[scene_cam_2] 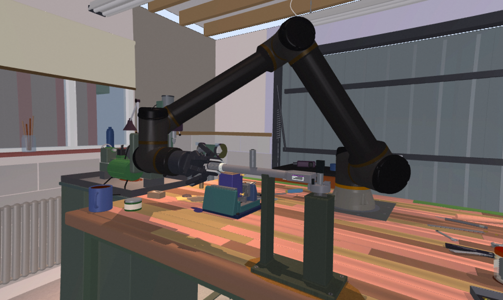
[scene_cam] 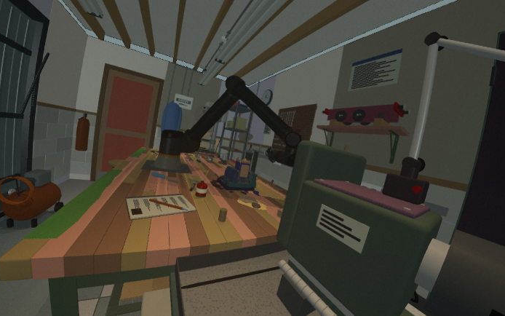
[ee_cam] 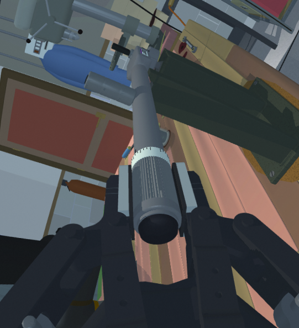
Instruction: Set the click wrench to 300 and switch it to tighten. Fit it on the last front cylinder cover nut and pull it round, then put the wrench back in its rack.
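Observation:
The click wrench [scene_cam_2: 268,172] lies level across the two posts of its dark green rack [scene_cam_2: 296,238] near the bench's front edge, its head [scene_cam_2: 318,185] resting on the thicker post. My gripper [scene_cam_2: 210,166] is closed, with its two finger pads clamped on the ribbed grip collar [ee_cam: 154,183] at the wrench's handle end, just behind the white scale ring. The wrist camera looks along the grey shaft [ee_cam: 146,107] to the head. The engine block with the cylinder cover [scene_cam_2: 231,196] sits on the bench behind the wrench. In the side camera my gripper shows, small and dark, just left of a green machine.
A blue mug [scene_cam_2: 100,197] and a small tin [scene_cam_2: 132,204] stand at the bench corner below my wrist. A clipboard with a pencil [scene_cam: 160,206] and a red-capped jar [scene_cam: 201,189] lie on the bench. Hand tools [scene_cam_2: 466,238] lie towards the far right end.

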